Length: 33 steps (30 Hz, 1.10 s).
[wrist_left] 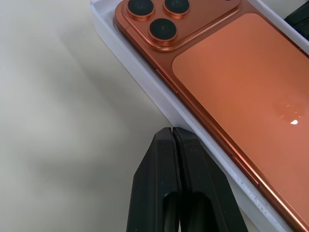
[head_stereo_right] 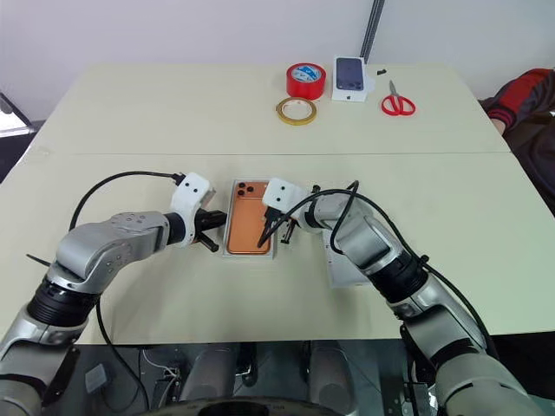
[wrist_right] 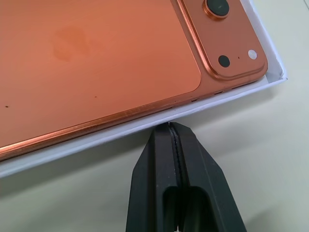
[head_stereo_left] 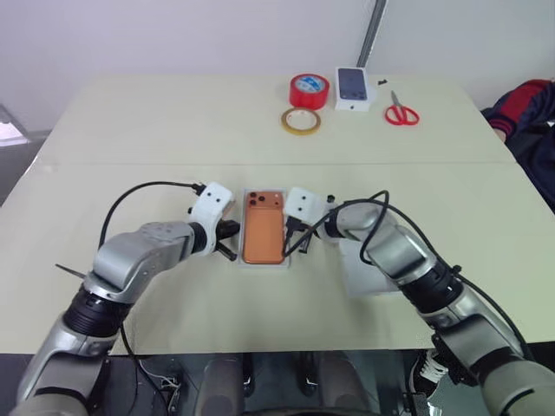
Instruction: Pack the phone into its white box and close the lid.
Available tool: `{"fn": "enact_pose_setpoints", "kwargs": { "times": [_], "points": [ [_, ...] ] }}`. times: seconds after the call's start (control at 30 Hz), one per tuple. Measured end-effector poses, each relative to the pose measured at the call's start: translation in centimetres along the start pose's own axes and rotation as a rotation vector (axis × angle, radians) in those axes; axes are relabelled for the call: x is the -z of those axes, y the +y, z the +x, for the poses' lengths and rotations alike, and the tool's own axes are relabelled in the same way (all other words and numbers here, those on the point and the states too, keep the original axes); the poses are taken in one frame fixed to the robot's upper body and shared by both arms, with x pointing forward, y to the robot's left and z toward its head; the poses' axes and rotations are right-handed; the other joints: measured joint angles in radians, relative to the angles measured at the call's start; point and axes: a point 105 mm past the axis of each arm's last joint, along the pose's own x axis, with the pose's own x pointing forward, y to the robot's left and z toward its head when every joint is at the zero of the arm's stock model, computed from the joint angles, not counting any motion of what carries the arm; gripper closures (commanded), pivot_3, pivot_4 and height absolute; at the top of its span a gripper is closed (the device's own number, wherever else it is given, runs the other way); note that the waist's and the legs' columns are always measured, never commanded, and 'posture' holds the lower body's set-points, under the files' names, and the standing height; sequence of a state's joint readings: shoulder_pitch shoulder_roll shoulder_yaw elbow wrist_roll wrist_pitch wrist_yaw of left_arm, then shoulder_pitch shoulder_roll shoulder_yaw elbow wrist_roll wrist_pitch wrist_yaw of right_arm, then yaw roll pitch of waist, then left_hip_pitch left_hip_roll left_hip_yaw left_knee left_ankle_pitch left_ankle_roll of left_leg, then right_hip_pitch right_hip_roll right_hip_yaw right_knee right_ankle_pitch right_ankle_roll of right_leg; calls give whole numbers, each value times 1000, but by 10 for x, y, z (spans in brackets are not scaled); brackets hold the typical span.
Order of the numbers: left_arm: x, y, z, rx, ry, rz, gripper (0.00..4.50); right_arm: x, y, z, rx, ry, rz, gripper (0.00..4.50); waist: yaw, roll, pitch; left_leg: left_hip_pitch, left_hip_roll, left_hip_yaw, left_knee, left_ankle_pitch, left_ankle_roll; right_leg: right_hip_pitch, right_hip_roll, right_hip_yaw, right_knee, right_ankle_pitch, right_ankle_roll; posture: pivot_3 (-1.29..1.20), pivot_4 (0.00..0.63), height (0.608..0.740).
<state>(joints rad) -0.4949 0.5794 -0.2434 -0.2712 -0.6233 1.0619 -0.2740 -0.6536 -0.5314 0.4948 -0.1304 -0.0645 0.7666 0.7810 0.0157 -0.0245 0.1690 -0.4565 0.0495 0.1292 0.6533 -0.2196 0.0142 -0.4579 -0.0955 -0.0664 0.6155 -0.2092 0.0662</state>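
Observation:
The orange phone (head_stereo_left: 264, 230) lies back up inside the white box (head_stereo_left: 264, 267) at the table's middle, with its dark lenses (wrist_left: 163, 28) at the far end. My left gripper (head_stereo_left: 229, 242) is shut and empty, its tips (wrist_left: 172, 131) against the outside of the box's left wall (wrist_left: 145, 79). On the other side my right gripper (head_stereo_left: 295, 239) is also shut and empty, with its tips (wrist_right: 170, 126) at the right wall (wrist_right: 145, 128). A flat white cardboard piece (head_stereo_left: 364, 279) lies right of the box, partly under my right arm. I cannot tell whether it is the lid.
At the table's far side stand a red tape roll (head_stereo_left: 310, 90), a yellowish tape ring (head_stereo_left: 300, 121), a small white box printed with a dark phone (head_stereo_left: 353, 88) and red scissors (head_stereo_left: 401, 113). A person's sleeve (head_stereo_left: 531, 113) shows at the right edge.

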Motion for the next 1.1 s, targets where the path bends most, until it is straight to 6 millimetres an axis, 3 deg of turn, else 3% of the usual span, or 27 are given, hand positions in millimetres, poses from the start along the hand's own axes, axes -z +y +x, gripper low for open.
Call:
{"fn": "enact_pose_setpoints", "kwargs": {
  "times": [0.3, 0.53, 1.1],
  "points": [
    [-9, -64, 27, 241, 44, 18, 4427, 49, -1, -52, 40, 147, 57, 4500, 20, 0, 0, -1, 0, -1, 10, -4, 6, 4, -1, 0, 0, 0, 1, 0, 150, 736],
    [-12, -94, 40, 353, 65, 50, 4427, 72, -1, -77, 82, 221, 103, 4500, 26, 1, 0, -1, 0, -3, 10, -5, 7, 5, -1, -1, 0, 0, 2, 0, 150, 736],
    [-16, -95, 53, 370, 48, 23, 4427, 84, 2, -85, 88, 252, 126, 4500, 23, 1, -1, 6, -1, -10, 12, -6, 8, 16, -2, -7, -4, -1, 2, 0, 150, 736]
  ]
}}
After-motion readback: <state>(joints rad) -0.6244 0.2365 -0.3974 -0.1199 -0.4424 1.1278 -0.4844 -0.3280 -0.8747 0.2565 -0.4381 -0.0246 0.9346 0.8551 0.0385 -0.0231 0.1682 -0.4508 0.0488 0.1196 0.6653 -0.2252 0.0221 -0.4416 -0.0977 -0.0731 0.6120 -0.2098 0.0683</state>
